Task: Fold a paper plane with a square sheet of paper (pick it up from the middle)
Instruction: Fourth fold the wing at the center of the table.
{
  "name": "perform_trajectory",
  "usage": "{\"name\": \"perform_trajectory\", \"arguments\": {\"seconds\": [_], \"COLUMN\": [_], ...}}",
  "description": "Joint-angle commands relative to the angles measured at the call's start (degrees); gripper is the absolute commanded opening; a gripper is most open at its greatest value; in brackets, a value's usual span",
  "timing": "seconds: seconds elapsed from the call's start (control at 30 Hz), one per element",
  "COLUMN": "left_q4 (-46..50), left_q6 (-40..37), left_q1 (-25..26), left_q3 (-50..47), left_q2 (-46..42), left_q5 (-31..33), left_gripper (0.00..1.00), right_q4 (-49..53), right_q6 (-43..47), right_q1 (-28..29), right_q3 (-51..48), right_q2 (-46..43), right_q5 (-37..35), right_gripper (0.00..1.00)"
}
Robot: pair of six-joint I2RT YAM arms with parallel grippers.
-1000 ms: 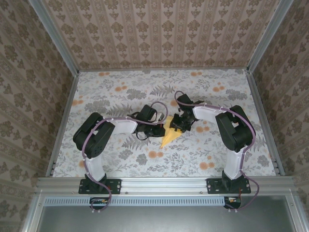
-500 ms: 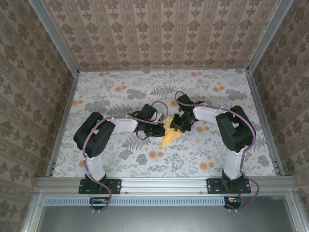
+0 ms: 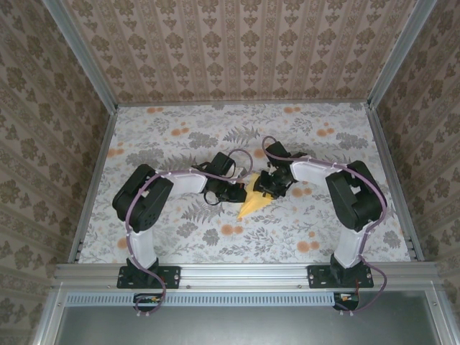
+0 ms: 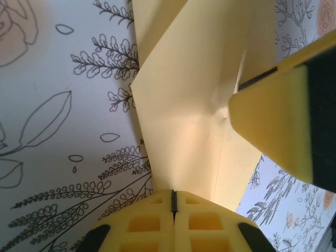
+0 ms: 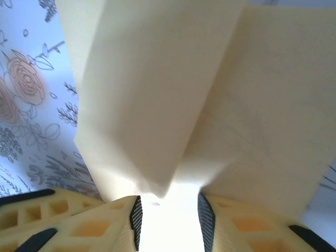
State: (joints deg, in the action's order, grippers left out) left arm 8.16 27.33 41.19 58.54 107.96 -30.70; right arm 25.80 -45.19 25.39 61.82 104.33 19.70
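The yellow paper plane (image 3: 250,200) lies on the floral table with its point toward the near edge. My left gripper (image 3: 237,191) is at its left side. It is shut, and its tips (image 4: 173,200) rest against the paper's (image 4: 184,105) near edge; I cannot tell whether any paper is pinched. My right gripper (image 3: 267,185) is over the plane's wide far end. It stands open, and a raised fold of the paper (image 5: 157,105) runs into the gap between its pads (image 5: 169,220). One right finger (image 4: 275,123) touches the paper in the left wrist view.
The grey floral tabletop (image 3: 180,136) spreads round the plane, with small orange flower blotches (image 3: 231,230) in the print. Metal rails (image 3: 93,180) and patterned walls close the table on three sides. Both arms bend inward and meet near the middle.
The right gripper's jaws have widened a little round the paper fold. The right gripper has risen slightly. The plane itself has barely moved.
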Motion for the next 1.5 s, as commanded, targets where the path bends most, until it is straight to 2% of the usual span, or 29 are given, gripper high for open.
{"name": "perform_trajectory", "arguments": {"seconds": [0.0, 0.17, 0.33, 0.43, 0.7, 1.07, 1.23, 1.47], "left_q4": [5.9, 5.56, 5.37, 5.29, 4.91, 4.84, 2.49, -1.36], "left_q6": [-2.2, -2.21, -2.24, -2.2, -2.15, -0.66, 3.32, 7.62], "left_q1": [-0.27, -0.24, -0.26, -0.28, -0.24, -0.31, -0.23, 2.41], "left_q3": [-0.28, -0.34, -0.38, -0.44, -0.12, 1.36, 0.38, -3.68], "left_q2": [2.43, 2.6, 2.52, 2.52, 2.56, -2.06, -6.91, -11.22], "left_q5": [0.65, 0.3, 0.06, -0.04, -0.54, 0.65, 3.21, 3.8], "left_gripper": [0.0, 0.0, 0.0, 0.0, 0.0, 0.0, 0.1, 0.14], "right_q4": [1.02, -2.79, -7.21, -8.42, -9.75, -7.79, -7.96, -8.48], "right_q6": [0.07, 1.76, 1.94, 2.21, 2.56, 2.0, 1.1, 0.62], "right_q1": [-1.12, -1.04, -0.79, -0.6, -0.25, -0.69, -0.78, -0.78], "right_q3": [-1.0, -1.16, -1.49, -0.92, 0.27, -2.57, -3.42, -3.2], "right_q2": [-5.01, -6.86, -4.92, -2.84, 2.45, 4.22, 4.34, 3.62], "right_q5": [-0.11, 4.87, 8.33, 9.37, 10.11, 4.14, 3.08, 3.3], "right_gripper": [0.4, 0.34, 0.18, 0.11, 0.08, 0.07, 0.07, 0.08]}}
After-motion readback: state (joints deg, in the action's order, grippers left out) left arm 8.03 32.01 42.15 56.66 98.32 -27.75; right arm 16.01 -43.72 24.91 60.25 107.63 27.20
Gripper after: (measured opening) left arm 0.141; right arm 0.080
